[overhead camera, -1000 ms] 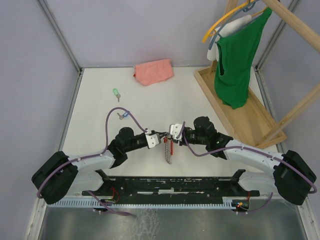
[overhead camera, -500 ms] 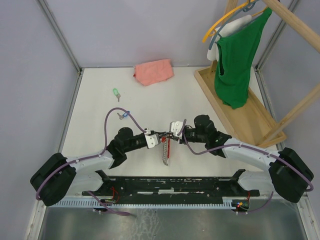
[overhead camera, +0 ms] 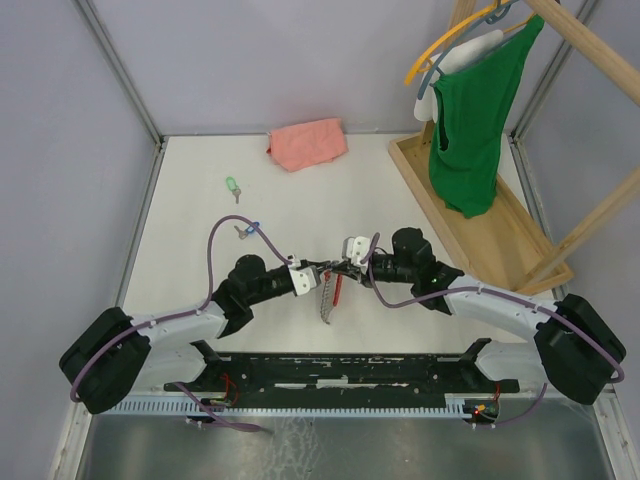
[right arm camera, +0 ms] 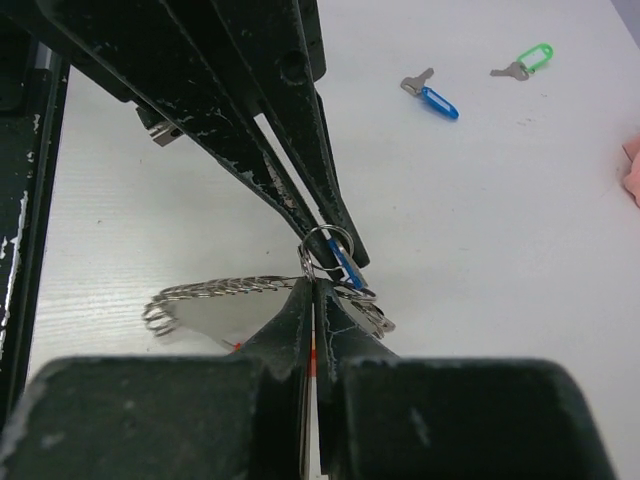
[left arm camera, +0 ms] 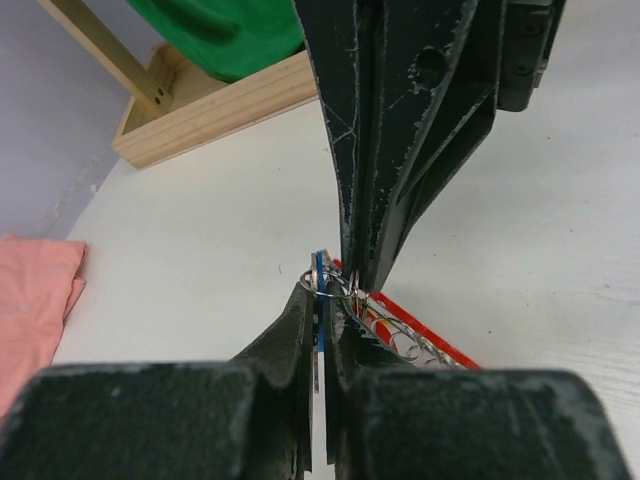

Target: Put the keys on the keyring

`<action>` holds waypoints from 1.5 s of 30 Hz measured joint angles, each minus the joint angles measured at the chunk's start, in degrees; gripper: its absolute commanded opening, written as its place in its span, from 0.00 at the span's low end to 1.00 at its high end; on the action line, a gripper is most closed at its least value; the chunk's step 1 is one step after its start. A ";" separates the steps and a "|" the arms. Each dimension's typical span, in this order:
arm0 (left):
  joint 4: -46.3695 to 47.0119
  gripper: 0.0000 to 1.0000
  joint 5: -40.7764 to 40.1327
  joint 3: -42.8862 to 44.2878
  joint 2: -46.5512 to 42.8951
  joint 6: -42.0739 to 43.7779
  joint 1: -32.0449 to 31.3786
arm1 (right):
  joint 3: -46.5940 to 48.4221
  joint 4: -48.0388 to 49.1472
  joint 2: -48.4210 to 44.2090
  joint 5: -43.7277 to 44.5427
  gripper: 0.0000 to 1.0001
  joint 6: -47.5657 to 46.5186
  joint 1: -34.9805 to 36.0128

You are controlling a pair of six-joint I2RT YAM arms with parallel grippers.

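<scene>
My left gripper (overhead camera: 320, 274) is shut on a blue-headed key (left arm camera: 320, 300), seen edge-on between its jaws. My right gripper (overhead camera: 343, 268) meets it tip to tip and is shut on the silver keyring (right arm camera: 326, 245). The ring sits around the tip of the blue key (right arm camera: 347, 266). A silver coil (right arm camera: 205, 293) and a red strap (left arm camera: 420, 325) hang from the ring above the table. Two loose keys lie on the table to the far left: a blue one (overhead camera: 246, 230) (right arm camera: 435, 98) and a green one (overhead camera: 232, 186) (right arm camera: 527, 58).
A pink cloth (overhead camera: 307, 143) lies at the back of the table. A wooden rack base (overhead camera: 470, 225) with a green shirt (overhead camera: 470, 120) on a hanger stands at the right. Grey walls enclose the white table.
Both grippers have stayed joined at the ring and shifted only slightly. The hanging strap and coil have swung a little to the left.
</scene>
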 measured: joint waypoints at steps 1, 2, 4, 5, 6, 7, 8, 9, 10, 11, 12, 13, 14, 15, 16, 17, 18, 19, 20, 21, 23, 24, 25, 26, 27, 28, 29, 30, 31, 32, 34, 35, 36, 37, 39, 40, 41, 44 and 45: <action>-0.28 0.03 -0.61 0.00 -0.24 -0.20 -0.07 | -0.15 0.76 0.00 0.00 0.01 0.42 -0.02; -0.44 0.03 -1.31 0.00 -0.55 -0.57 -0.15 | -0.33 1.22 -0.02 0.02 0.01 0.68 0.00; -1.14 0.03 -3.30 0.00 -1.51 -1.53 -0.44 | -0.68 2.14 -0.15 0.63 0.01 1.09 0.00; -1.60 0.03 -4.59 0.00 -2.16 -2.47 -0.55 | -0.92 2.71 -0.37 1.16 0.01 1.22 0.00; -2.25 0.03 -5.49 0.00 -2.80 -3.43 -0.61 | -1.25 3.41 -0.74 1.70 0.01 1.53 0.00; -2.99 0.03 -6.64 0.00 -3.41 -4.57 -0.68 | -1.73 4.28 -1.31 2.51 0.01 1.73 0.00; -3.56 0.03 -7.63 0.00 -3.82 -5.60 -0.74 | -2.21 5.18 -1.86 3.41 0.01 2.01 -0.02; -4.24 0.03 -8.52 0.00 -4.35 -7.10 -0.76 | -2.67 6.12 -2.27 4.44 0.00 2.29 -0.09; -4.46 0.03 -9.35 -0.02 -4.66 -8.39 -0.92 | -3.08 7.17 -2.51 5.14 0.01 2.67 -0.11; -4.59 0.03 -10.05 -0.02 -4.94 -9.75 -1.09 | -3.58 8.44 -2.62 6.01 0.01 3.13 -0.11; -4.72 0.03 -10.75 -0.07 -5.20 -10.78 -1.31 | -4.07 9.62 -2.62 6.58 0.01 3.63 0.00; -4.90 0.03 -11.34 -0.20 -5.51 -11.89 -1.57 | -4.48 10.69 -2.62 7.04 0.01 4.22 0.07; -4.96 0.03 -12.07 -0.39 -5.73 -12.98 -1.92 | -5.05 12.09 -2.62 7.58 0.01 5.03 0.07; -4.94 0.03 -12.68 -0.63 -5.90 -14.08 -2.36 | -5.57 13.38 -2.62 7.96 0.01 5.86 0.07; -4.74 0.03 -13.51 -0.94 -6.01 -15.08 -2.95 | -5.99 14.58 -2.54 8.26 0.01 6.69 0.13; -4.33 0.03 -14.23 -1.29 -6.01 -15.96 -3.63 | -6.38 15.80 -2.32 8.66 0.01 7.72 0.22; -3.89 0.03 -15.28 -1.62 -6.01 -16.63 -4.20 | -6.69 16.79 -2.05 8.94 0.01 8.46 0.28; -3.28 0.03 -16.48 -2.08 -5.99 -17.29 -4.96 | -7.08 18.08 -1.70 9.22 0.01 9.46 0.33; -2.58 0.03 -17.94 -2.56 -5.81 -17.94 -5.84 | -7.54 19.19 -1.36 9.44 0.01 10.43 0.37; -1.92 0.03 -19.52 -2.93 -5.42 -18.64 -6.71 | -7.98 20.04 -1.09 9.64 0.01 11.34 0.39; -0.09 0.03 -22.91 -3.50 -3.80 -19.69 -8.48 | -8.59 21.14 -0.68 10.08 0.01 12.94 0.42; 0.76 0.03 -24.68 -3.65 -2.64 -20.20 -9.35 | -8.85 21.66 -0.52 10.34 0.01 13.86 0.42; 1.68 0.03 -26.32 -3.69 -1.40 -20.41 -10.29 | -9.11 22.08 -0.39 10.71 0.01 14.71 0.42; 2.40 0.03 -28.24 -3.69 -0.44 -20.55 -11.15 | -9.31 22.38 -0.31 10.97 0.01 15.19 0.42; 3.56 0.03 -30.60 -3.69 0.98 -20.59 -12.52 | -9.60 22.91 -0.20 11.39 0.01 15.98 0.39; 4.22 0.03 -32.24 -3.69 1.90 -20.57 -13.44 | -9.75 23.10 -0.15 11.72 0.01 16.50 0.39; 5.05 0.03 -35.01 -3.69 3.06 -20.55 -14.62 | -9.86 23.12 -0.15 12.15 0.01 17.09 0.39; 5.62 0.04 -36.48 -3.65 4.04 -20.55 -15.61 | -9.97 23.23 -0.13 12.61 0.00 17.68 0.39; 6.21 0.04 -38.56 -3.63 4.85 -20.55 -16.37 | -10.08 23.43 -0.13 12.85 0.00 18.10 0.39; 6.71 0.06 -39.89 -3.58 5.35 -20.55 -16.94 | -10.16 23.63 -0.13 13.20 0.01 18.58 0.39; 8.09 0.08 -42.36 -3.52 6.19 -20.59 -18.01 | -10.51 24.50 -0.13 14.01 0.00 19.26 0.39; 8.83 0.11 -43.30 -3.52 6.49 -20.76 -18.49 | -10.78 25.22 -0.13 14.40 0.00 19.74 0.39; 9.38 0.14 -43.82 -3.52 6.73 -20.83 -18.88 | -10.99 25.73 -0.13 14.78 0.00 20.02 0.39; 10.21 0.18 -44.15 -3.52 7.08 -20.92 -19.30 | -11.32 26.58 -0.13 15.17 0.01 20.28 0.39; 11.58 0.26 -44.33 -3.54 7.87 -21.09 -20.04 | -12.13 28.33 -0.13 15.58 0.01 20.55 0.39; 11.82 0.31 -44.11 -3.65 8.00 -21.16 -20.22 | -12.33 28.92 -0.13 16.02 0.01 20.52 0.35; 12.15 0.36 -43.65 -3.96 8.04 -21.24 -20.37 | -12.41 29.42 -0.13 16.50 0.01 20.48 0.26; 12.66 0.46 -41.70 -5.62 7.45 -21.22 -20.81 | -12.48 31.34 -0.17 17.70 0.01 19.78 -0.07; 12.61 0.47 -41.13 -6.36 6.71 -21.20 -20.79 | -12.48 31.67 -0.31 17.92 0.01 19.43 -0.09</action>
